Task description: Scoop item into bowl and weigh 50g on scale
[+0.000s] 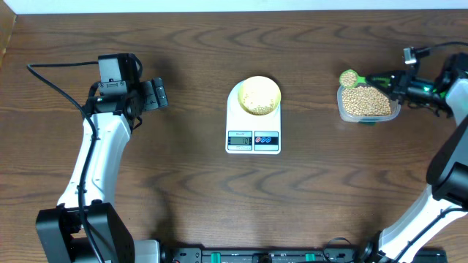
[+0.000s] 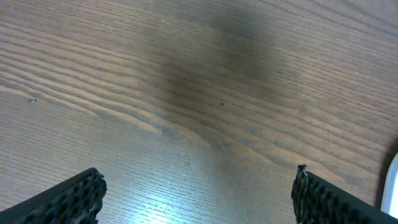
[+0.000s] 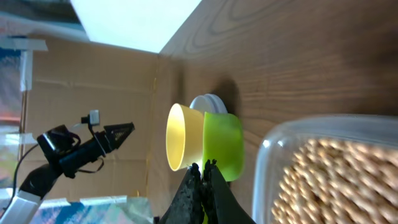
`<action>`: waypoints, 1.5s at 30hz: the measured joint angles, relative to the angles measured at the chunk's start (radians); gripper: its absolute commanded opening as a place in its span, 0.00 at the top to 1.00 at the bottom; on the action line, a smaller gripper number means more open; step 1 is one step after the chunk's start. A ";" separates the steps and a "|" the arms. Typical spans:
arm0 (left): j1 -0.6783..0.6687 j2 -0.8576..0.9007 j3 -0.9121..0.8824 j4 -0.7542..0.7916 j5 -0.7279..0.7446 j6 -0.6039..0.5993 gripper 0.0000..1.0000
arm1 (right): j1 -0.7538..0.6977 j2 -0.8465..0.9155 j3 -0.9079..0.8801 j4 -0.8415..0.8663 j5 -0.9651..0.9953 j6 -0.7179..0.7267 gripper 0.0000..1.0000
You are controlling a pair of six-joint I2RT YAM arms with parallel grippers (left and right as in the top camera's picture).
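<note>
Dark brown wood-grain table [image 1: 183, 66], cardboard wall [image 3: 93, 81] behind it. Tan beans [image 1: 257, 97] sit in the yellow bowl [image 1: 277, 90] on the scale [image 1: 253, 139] mid-table. Right gripper [image 1: 386, 80] clamps a green scoop [image 1: 349, 77] of beans at the clear container [image 1: 341, 108] rim; left gripper [image 1: 157, 94] gapes wide above the wood, far left.

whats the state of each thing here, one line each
left tool: open, empty, over the table
right tool: shut on the scoop
scoop: loaded with beans, at the container's edge
bowl: upright on the scale, partly filled with beans
scale: carrying the bowl, reading too small to tell
container: open, nearly full of beans
</note>
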 measured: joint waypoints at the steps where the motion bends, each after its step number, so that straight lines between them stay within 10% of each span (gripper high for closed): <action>1: 0.000 0.000 0.000 0.000 0.000 0.000 0.02 | 0.011 0.000 0.000 0.017 0.000 0.015 0.99; 45: 0.000 0.000 0.000 0.000 0.000 0.000 0.02 | 0.475 0.000 -0.001 0.468 -0.006 0.479 0.99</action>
